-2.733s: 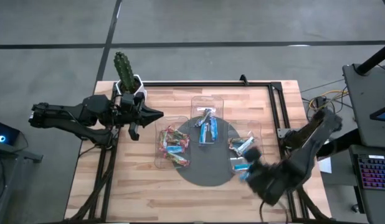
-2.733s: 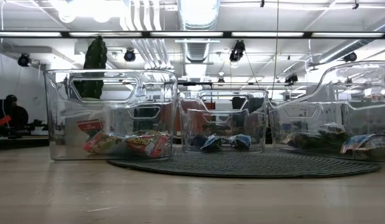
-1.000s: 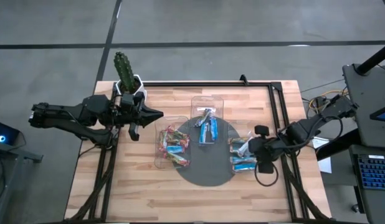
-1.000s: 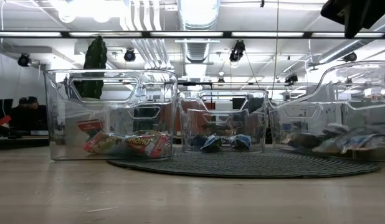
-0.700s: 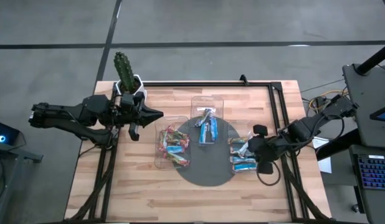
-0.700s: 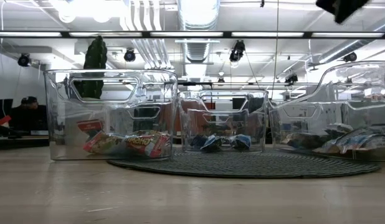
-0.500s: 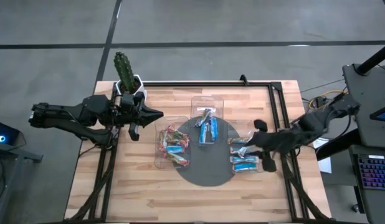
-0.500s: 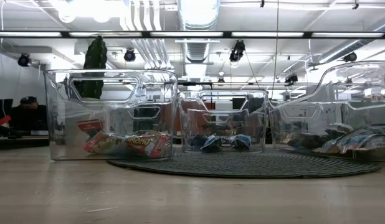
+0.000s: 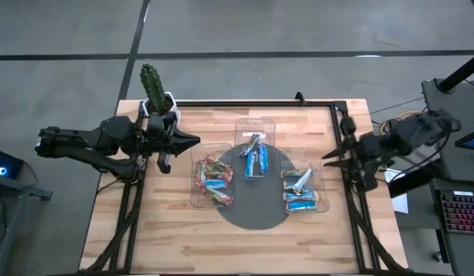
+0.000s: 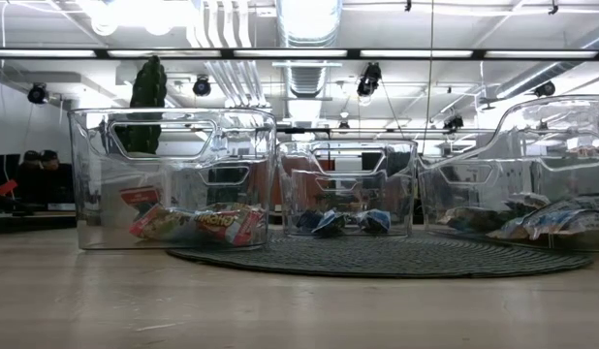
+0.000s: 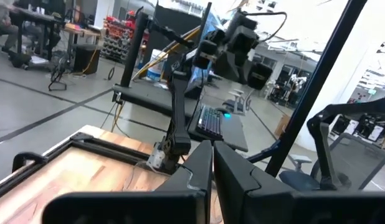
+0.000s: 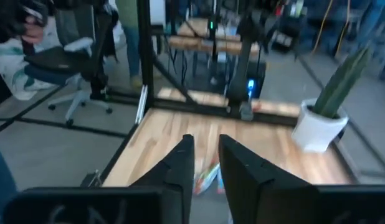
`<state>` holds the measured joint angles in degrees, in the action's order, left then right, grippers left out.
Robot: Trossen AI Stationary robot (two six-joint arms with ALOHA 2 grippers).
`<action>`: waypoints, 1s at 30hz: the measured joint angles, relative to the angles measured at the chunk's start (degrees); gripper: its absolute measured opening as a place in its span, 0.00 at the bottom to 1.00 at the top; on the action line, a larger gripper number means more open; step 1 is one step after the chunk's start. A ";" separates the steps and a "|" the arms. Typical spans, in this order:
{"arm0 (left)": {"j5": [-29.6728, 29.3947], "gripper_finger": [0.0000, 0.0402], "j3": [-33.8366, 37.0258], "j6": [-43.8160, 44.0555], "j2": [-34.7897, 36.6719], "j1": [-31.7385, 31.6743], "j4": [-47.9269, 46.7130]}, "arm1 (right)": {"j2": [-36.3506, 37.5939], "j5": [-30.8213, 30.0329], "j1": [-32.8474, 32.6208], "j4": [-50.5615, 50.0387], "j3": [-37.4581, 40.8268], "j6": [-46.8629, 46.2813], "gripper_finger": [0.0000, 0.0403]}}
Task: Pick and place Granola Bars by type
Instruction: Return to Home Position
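The Granola Bars lie in three clear trays on a round dark mat [image 9: 252, 213]. The red-orange ones [image 9: 212, 181] are in the left tray [image 10: 173, 145], the blue ones [image 9: 255, 158] in the middle tray [image 10: 346, 160], and the silvery and blue ones [image 9: 300, 192] in the right tray [image 10: 532, 145]. My right gripper [image 9: 327, 159] hangs high by the table's right edge, pointing roughly level toward the left. A narrow gap shows between its fingers [image 12: 205, 149], with nothing in it. My left gripper [image 9: 197, 140] waits shut at the left, its fingers together [image 11: 212, 155].
A cactus in a white pot [image 9: 154, 90] stands at the far left corner. A black frame [image 9: 340, 126] runs along the far and right edges. Bare wood [image 9: 183, 245] lies along the near edge, in front of the mat.
My right gripper has risen from above the right tray and drawn back toward the table's right edge. It has tipped from pointing down to nearly level and has left the low view. The trays stay where they were, but the bars in the right one lie differently.
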<state>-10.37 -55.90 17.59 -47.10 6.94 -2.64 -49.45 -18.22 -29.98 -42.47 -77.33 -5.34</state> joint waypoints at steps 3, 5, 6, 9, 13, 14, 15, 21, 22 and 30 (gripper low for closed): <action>-0.04 0.00 -0.03 -2.24 0.53 -0.09 1.48 | 1.61 -0.32 0.00 0.02 -1.44 3.67 0.11; -0.02 0.00 -0.48 -6.02 1.16 -0.11 1.64 | 2.52 -1.58 0.03 -0.14 -1.85 5.28 0.07; -0.02 0.00 -0.79 -8.03 1.42 -0.11 1.63 | 3.01 -1.98 0.04 -0.19 -1.89 5.90 0.05; -0.02 0.00 -1.81 -13.56 2.48 -0.11 1.54 | 4.70 -4.48 0.04 -0.33 -1.73 7.04 0.02; -0.02 0.00 -3.50 -19.31 4.39 -0.11 -1.43 | 7.45 -6.31 0.04 -0.67 -1.33 7.24 0.02; -0.02 0.00 -4.16 -20.07 5.04 -0.11 -3.83 | 8.33 -6.35 0.04 -0.68 -1.15 7.50 0.02; -0.02 0.00 -4.77 -20.47 5.74 -0.11 -6.63 | 9.24 -6.40 0.04 -0.70 -0.96 7.80 0.02; 2.62 0.00 -6.07 -18.16 9.68 -0.11 -17.14 | 16.38 -6.45 0.02 -0.64 1.95 8.23 0.02; 3.09 0.00 -5.81 -17.86 10.32 -0.11 -17.49 | 17.56 -6.60 0.02 -0.64 2.72 8.25 0.02; 3.37 0.00 -1.06 -12.84 14.81 -0.11 -21.34 | 27.29 -9.44 0.00 -0.66 11.57 5.05 0.02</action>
<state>-7.01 -56.96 4.75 -32.29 6.83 -23.98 -22.16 -27.66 -29.98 -43.14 -65.76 -0.29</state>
